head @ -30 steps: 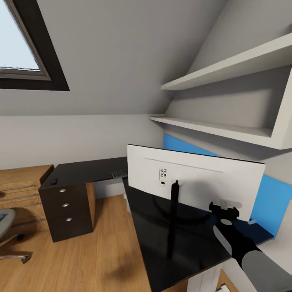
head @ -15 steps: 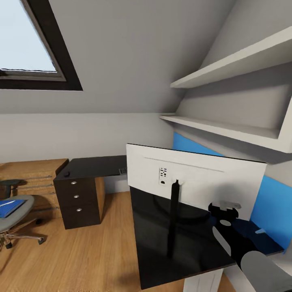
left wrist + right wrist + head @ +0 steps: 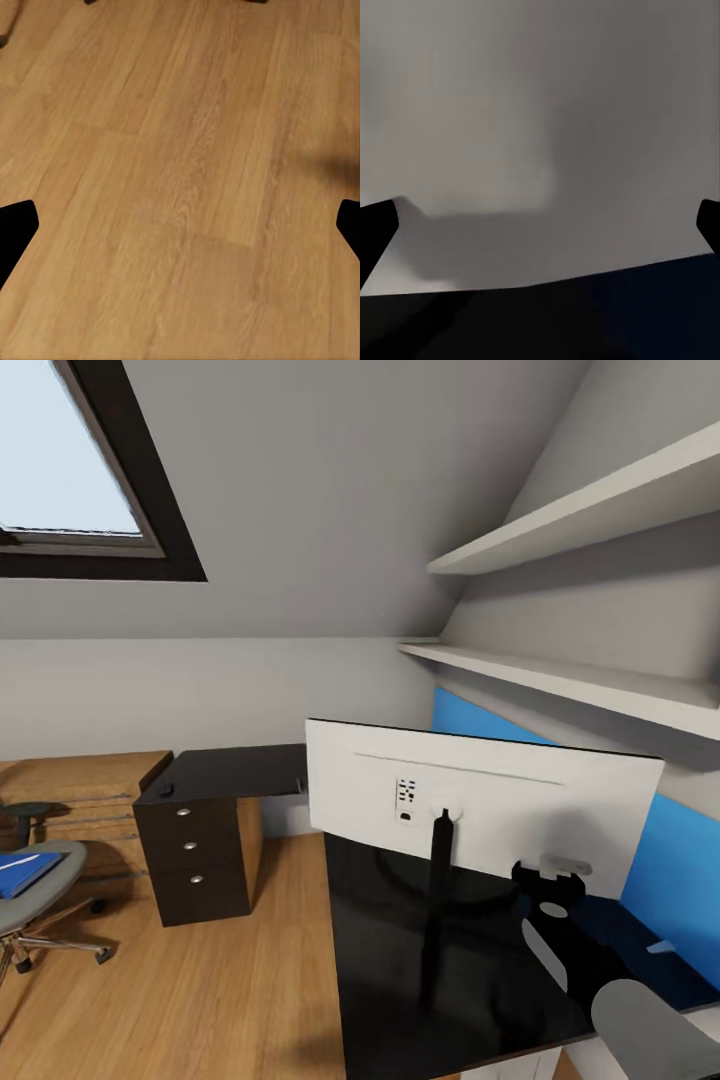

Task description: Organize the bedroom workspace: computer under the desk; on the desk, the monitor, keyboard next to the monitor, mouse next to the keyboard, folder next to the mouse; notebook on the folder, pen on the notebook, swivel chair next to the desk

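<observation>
The step in hand looks like settling the monitor (image 3: 480, 800) on the bench (image 3: 400, 940): it stands upright there on its thin black stand, its pale back panel toward the head camera, a small port block near the middle of that panel, and the blue wall panel behind it. The right claw (image 3: 548, 872) hangs just at the lower edge of that back panel, near the right end; in the right wrist view its two dark fingertips (image 3: 376, 225) sit at the far edges of the picture, wide apart, with the grey panel and the dark bench top between them and nothing held. The left claw (image 3: 180, 225) is likewise spread and empty, pointing down at the wooden floor (image 3: 180, 150). I judge the monitor needs little more than a release or a small nudge, and the next move calls for backing the right arm away without tipping the screen, then turning toward the chair (image 3: 30, 900) at the far left, where the blue folder (image 3: 20, 872) lies on the grey seat with a thin white line across it, possibly the pen. A small dark lump, likely the mouse (image 3: 165, 791), sits on the far wing of the bench above the three drawers (image 3: 195, 850); the keyboard and computer I cannot make out
</observation>
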`<state>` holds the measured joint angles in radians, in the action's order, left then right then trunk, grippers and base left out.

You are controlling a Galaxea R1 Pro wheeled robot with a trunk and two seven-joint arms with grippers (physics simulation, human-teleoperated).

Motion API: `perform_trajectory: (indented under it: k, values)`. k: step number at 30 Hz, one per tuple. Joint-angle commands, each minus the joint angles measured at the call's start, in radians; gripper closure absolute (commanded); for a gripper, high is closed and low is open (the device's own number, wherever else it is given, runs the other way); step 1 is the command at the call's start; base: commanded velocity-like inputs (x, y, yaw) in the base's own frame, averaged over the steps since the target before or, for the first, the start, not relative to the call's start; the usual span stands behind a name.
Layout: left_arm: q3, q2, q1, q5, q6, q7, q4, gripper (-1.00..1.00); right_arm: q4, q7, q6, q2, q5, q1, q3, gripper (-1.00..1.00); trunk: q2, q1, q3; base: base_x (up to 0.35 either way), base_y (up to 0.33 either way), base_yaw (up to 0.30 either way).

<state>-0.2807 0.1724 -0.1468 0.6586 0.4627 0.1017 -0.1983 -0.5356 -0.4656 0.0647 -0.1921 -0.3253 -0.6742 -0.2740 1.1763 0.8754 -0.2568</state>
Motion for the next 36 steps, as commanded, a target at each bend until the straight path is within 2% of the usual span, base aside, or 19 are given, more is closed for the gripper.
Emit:
perform_trajectory:
  k: [1,21,26,36]
  values:
    - [-0.008,0.001,-0.001,0.001,0.002,0.009,0.0,-1.0,0.0,-0.005,0.006,-0.001,-0.011,-0.001,-0.008,-1.0,0.001,0.0,-0.001,0.033,0.0,0.0]
    - [-0.009,-0.001,-0.001,-0.001,0.004,0.009,0.027,-1.0,-0.001,-0.004,0.006,-0.003,-0.009,-0.001,-0.008,-1.0,0.001,0.0,-0.001,0.145,-0.07,0.0]
    - [-0.009,-0.001,-0.001,-0.001,0.004,0.009,0.027,-1.0,-0.001,-0.004,0.006,-0.002,-0.009,-0.001,-0.008,-1.0,0.001,0.0,-0.001,-0.154,-0.005,0.0]
    - [-0.008,-0.001,-0.001,-0.001,0.004,0.01,0.027,-1.0,-0.001,-0.004,0.006,-0.002,-0.01,-0.001,-0.008,-1.0,0.001,0.0,-0.001,-0.313,-0.001,0.0]
